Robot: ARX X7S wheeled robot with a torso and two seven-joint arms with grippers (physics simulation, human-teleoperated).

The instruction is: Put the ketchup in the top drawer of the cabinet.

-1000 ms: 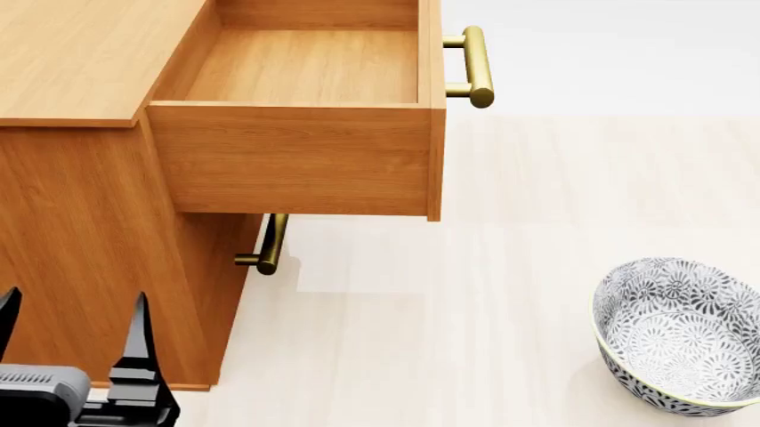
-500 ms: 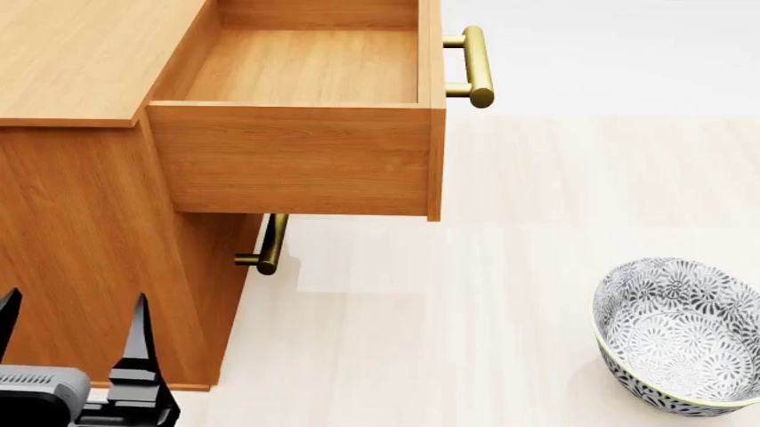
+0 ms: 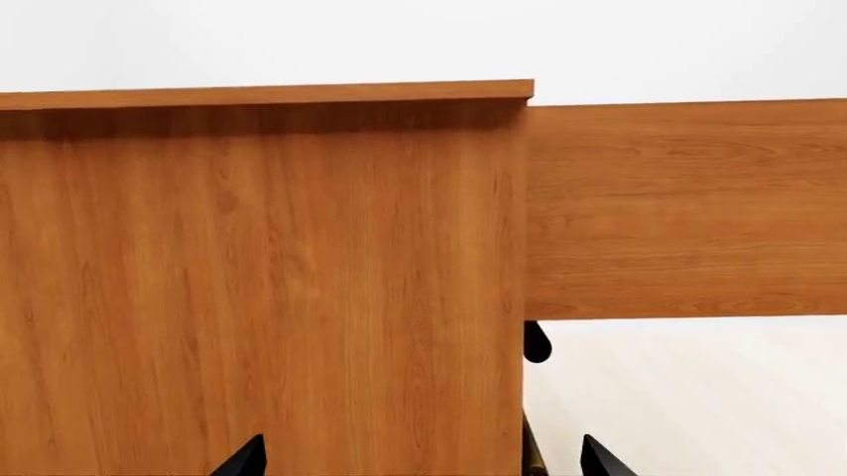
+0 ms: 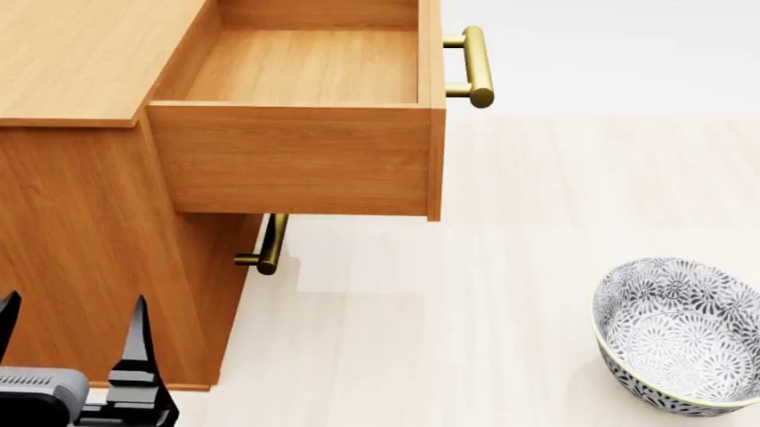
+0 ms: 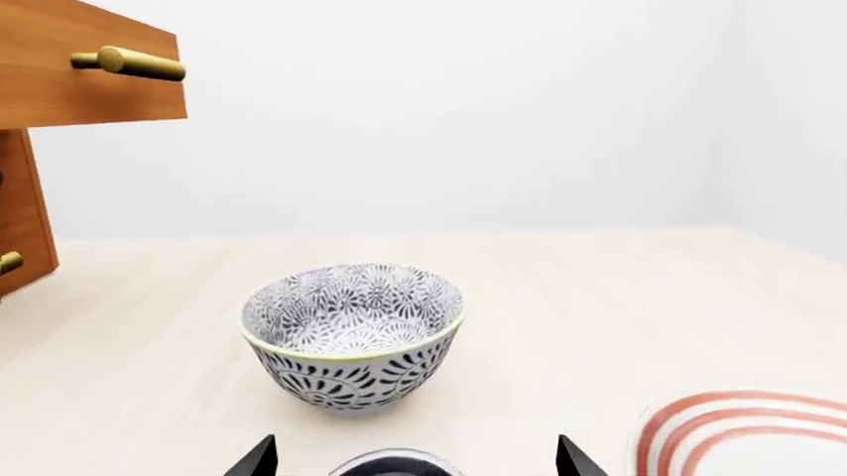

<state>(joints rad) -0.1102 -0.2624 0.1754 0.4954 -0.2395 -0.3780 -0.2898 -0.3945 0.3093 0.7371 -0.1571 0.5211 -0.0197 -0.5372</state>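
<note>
The ketchup is in neither the head view nor the left wrist view; a grey round top [image 5: 393, 462] between the right gripper [image 5: 416, 458] tips may be it. As a rigid, smooth tin it probably wants a mid-body grip. Both grippers' jaws stand apart, empty; the top drawer [image 4: 303, 67] is open.

left gripper [image 4: 71, 342]: two thin black fingers [image 4: 138, 331] tapering to sharp points, on a blocky black base | housing behind it: rounded grey block with a dark ribbed slot | right gripper [image 5: 417, 458]: only two black pointed tips in view, a dark rounded part with a pale rim between them
</note>
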